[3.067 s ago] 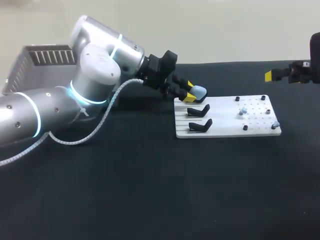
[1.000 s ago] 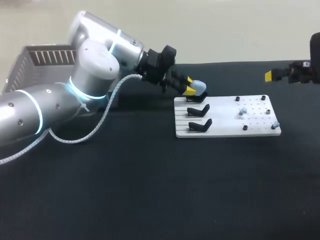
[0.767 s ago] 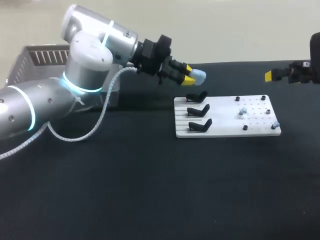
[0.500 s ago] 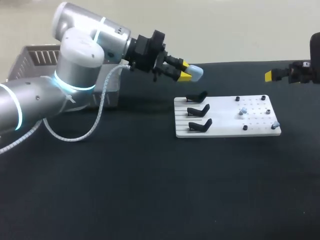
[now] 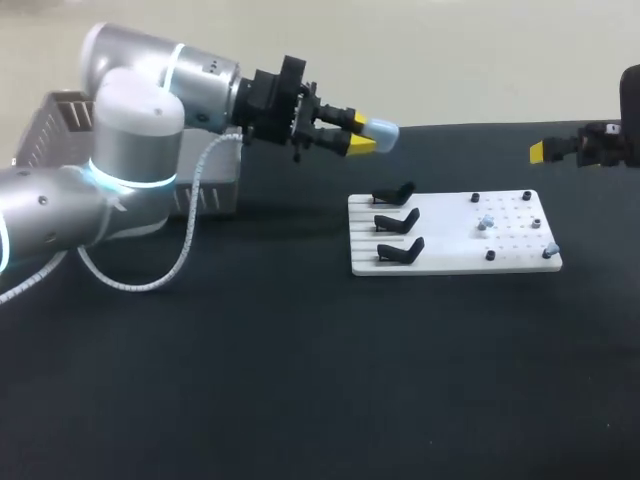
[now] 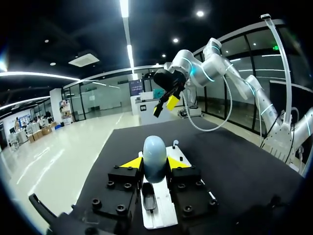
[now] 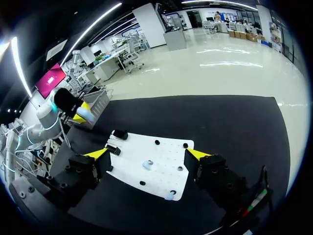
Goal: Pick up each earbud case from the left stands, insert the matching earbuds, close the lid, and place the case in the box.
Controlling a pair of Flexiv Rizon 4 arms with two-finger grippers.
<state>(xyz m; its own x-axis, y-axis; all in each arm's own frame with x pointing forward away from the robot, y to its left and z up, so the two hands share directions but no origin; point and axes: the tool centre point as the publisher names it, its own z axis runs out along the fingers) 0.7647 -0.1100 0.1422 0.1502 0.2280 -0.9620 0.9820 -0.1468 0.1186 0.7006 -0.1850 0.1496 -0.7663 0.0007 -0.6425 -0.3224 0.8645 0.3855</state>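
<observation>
My left gripper [image 5: 360, 134] is shut on a light blue earbud case [image 5: 382, 131], held level in the air above and to the left of the white board [image 5: 450, 258]. In the left wrist view the case [image 6: 154, 156] stands between the yellow tips, with a black stand [image 6: 149, 192] under it. All three black stands [image 5: 397, 220] on the board's left side are empty. Two small pale earbuds [image 5: 485, 222] lie among the pegs on its right side. My right gripper [image 7: 147, 154] hangs open to the right of the board [image 7: 161, 176], at the table's far right [image 5: 560, 150].
A grey slatted basket [image 5: 65, 115] stands at the table's back left, behind my left arm. Small black pegs [image 5: 491, 256] stick up from the board's right half. The black tabletop stretches wide in front of the board.
My left gripper has lifted the case off the top stand and carried it up and to the left, turning level. The right arm has not moved.
</observation>
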